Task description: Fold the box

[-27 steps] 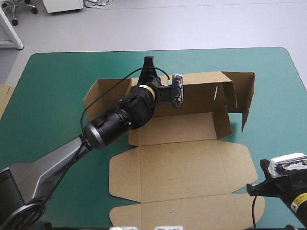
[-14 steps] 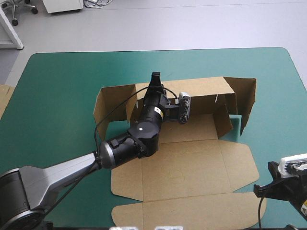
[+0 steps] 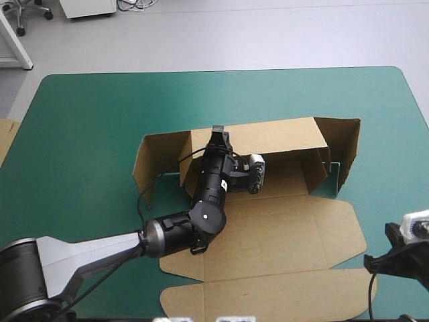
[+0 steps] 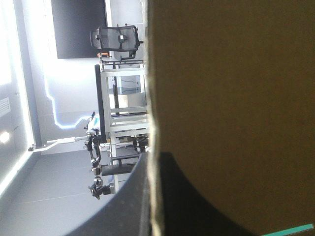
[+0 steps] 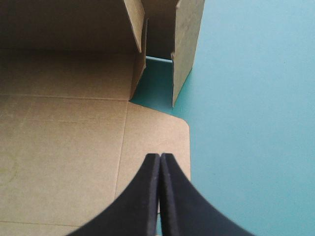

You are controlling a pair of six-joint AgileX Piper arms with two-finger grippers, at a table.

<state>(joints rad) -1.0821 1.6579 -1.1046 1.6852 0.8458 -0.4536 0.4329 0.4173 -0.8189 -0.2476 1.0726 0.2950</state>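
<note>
The box (image 3: 268, 235) sits mid-table, somewhat toward the right edge of the table (image 3: 80, 114), and is only partly formed. Its long back wall (image 3: 275, 137) stands upright on the far side. At each end of that wall a flap is bent toward the near edge. By the right flap (image 3: 347, 151) a strip of teal-green cover shows between the raised pieces. The rest of the sheet lies flat and reaches almost to the near edge.

The left gripper (image 3: 218, 134) sits on the wall's top edge, left of the wall's middle, clamped on the box. In the wrist view the board's edge runs between its black fingers (image 4: 125, 206), which are all but together.

The right gripper (image 5: 160, 156) is closed to a point and holds nothing. It is over the flat sheet's rounded right corner, toward the table's near right corner.

More board (image 3: 5, 137) shows at the table's left edge.
</note>
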